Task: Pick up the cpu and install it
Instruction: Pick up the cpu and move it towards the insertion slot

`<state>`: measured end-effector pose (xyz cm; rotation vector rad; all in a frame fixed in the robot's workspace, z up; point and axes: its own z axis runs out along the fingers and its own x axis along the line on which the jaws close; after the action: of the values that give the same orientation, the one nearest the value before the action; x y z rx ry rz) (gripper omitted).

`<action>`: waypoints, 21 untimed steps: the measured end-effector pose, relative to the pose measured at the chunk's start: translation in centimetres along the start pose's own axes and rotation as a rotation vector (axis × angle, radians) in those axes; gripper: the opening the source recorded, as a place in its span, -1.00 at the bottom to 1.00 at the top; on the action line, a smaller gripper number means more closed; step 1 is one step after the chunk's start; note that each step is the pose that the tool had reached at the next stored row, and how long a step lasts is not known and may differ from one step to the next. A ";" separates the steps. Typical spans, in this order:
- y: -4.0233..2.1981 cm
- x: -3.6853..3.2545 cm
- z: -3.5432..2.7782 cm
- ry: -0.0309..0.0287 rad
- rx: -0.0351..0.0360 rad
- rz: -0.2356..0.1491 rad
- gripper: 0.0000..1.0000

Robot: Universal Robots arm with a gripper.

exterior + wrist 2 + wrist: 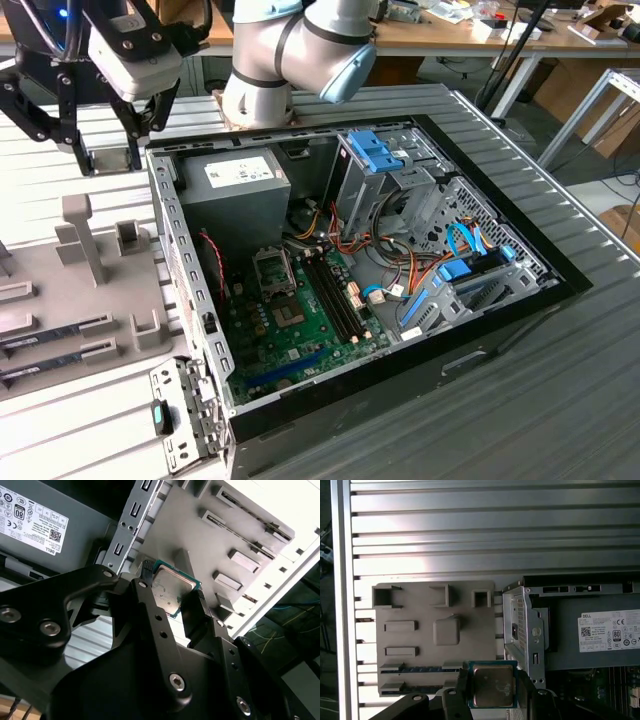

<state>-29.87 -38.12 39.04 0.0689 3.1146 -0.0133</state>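
Grey tray (60, 300) is lying at the exterior view's left, with the gripper (110, 158) hanging above its far end, beside the open case (420, 340). In the second wrist view, black fingers (145, 615) are closing narrowly on the cpu (172, 587), pinching its opposite edges, silvery top showing, above the tray.

Fills the lower and right parts of the exterior view with a ribbed grey metal table (560, 400). Catches bright light along those ribs in the first wrist view. Backs onto a cluttered wooden desk (440, 42) along the upper edge, standing on a white leg (510, 85). Opens at the far right onto pale floor (600, 195), with a slanted metal frame (585, 110), brown cardboard (615, 125) and loose cables (628, 180).
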 end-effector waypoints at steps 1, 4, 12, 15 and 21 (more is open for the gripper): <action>0.00 -0.06 0.01 0.0000 -0.0001 0.000 -0.05; 0.00 -0.43 0.03 0.0000 0.0000 0.000 -0.05; 0.00 -1.18 0.09 0.0000 0.0000 0.000 -0.05; 0.00 -1.44 0.10 0.0000 0.0000 0.000 -0.05; 0.02 -1.95 0.14 0.0000 0.0000 0.000 -0.05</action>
<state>-27.93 -38.19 38.95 0.0689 3.1146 -0.0133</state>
